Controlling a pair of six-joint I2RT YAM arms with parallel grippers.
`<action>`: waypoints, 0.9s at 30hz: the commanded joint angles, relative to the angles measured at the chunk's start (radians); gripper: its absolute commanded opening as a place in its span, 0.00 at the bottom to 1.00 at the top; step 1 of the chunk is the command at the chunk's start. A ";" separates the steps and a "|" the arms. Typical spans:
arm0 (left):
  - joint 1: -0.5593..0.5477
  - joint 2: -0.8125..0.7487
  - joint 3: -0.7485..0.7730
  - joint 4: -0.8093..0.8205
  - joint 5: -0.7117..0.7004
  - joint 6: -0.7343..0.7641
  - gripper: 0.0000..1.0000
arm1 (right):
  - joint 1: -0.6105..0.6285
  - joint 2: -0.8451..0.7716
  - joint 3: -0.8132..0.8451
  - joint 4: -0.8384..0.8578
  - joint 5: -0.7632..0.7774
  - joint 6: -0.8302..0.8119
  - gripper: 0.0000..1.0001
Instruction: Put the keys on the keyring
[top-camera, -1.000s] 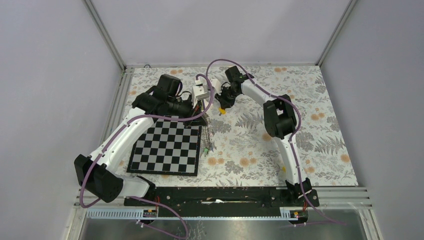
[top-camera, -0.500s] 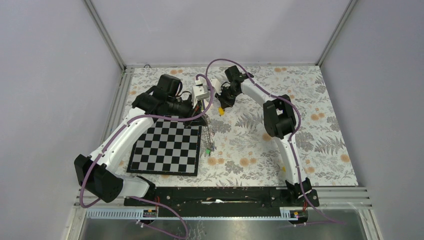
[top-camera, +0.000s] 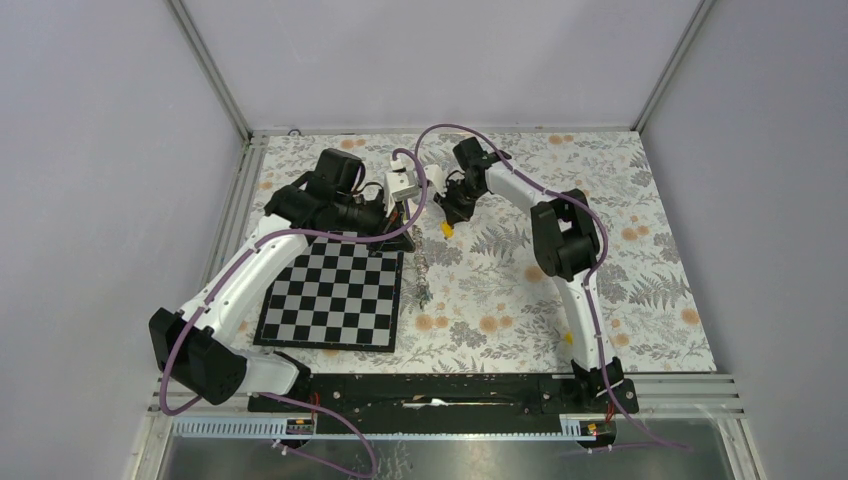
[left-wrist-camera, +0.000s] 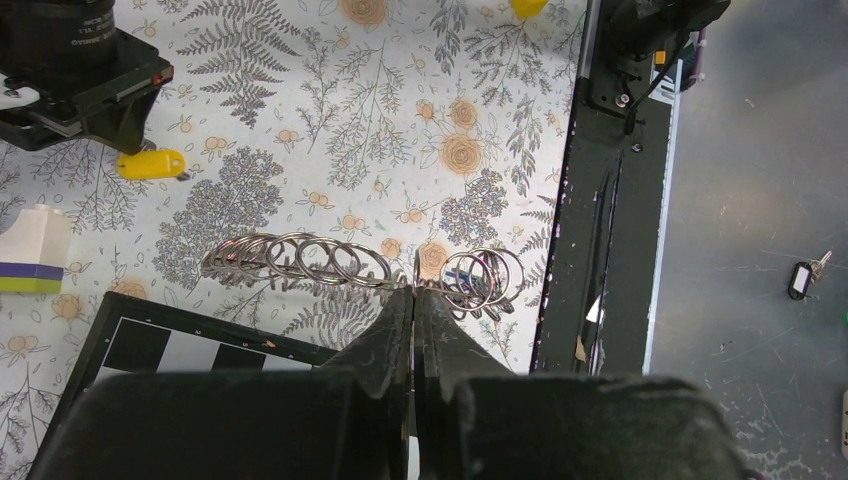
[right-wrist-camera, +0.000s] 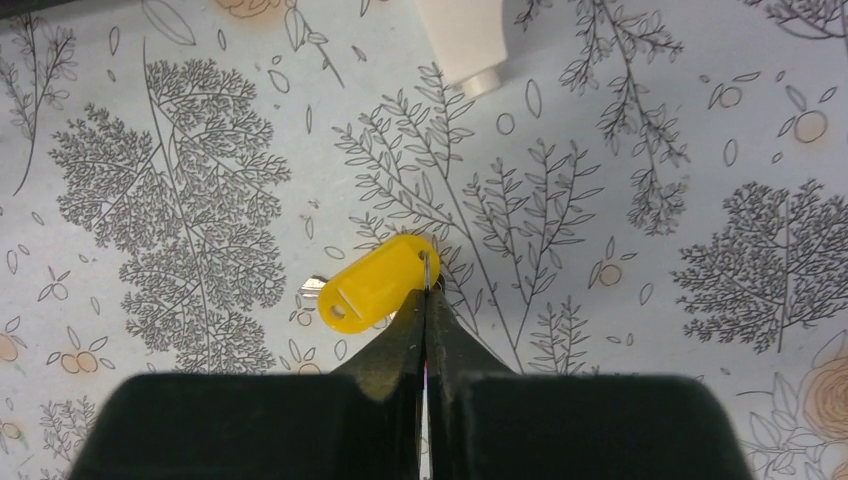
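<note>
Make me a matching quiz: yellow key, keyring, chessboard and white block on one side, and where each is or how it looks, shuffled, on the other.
1. yellow key
2. keyring
3. chessboard
4. white block

A. pinched by the left gripper
B. has a purple stripe
C. at the tips of the right gripper
D. black and white squares

Pairs: 1-C, 2-A, 3-D, 4-B

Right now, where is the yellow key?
Centre of the right wrist view: the yellow key, its ring pinched in the right gripper's shut jaws, over the floral cloth.
</note>
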 joint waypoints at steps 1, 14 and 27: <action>0.005 0.000 0.043 0.036 0.037 0.016 0.00 | 0.014 -0.076 -0.070 0.026 0.013 -0.005 0.01; 0.005 -0.002 0.038 0.036 0.041 0.015 0.00 | 0.014 -0.065 -0.029 0.022 0.000 0.001 0.25; 0.005 -0.005 0.026 0.036 0.035 0.019 0.00 | 0.014 -0.049 0.024 -0.013 -0.025 -0.006 0.28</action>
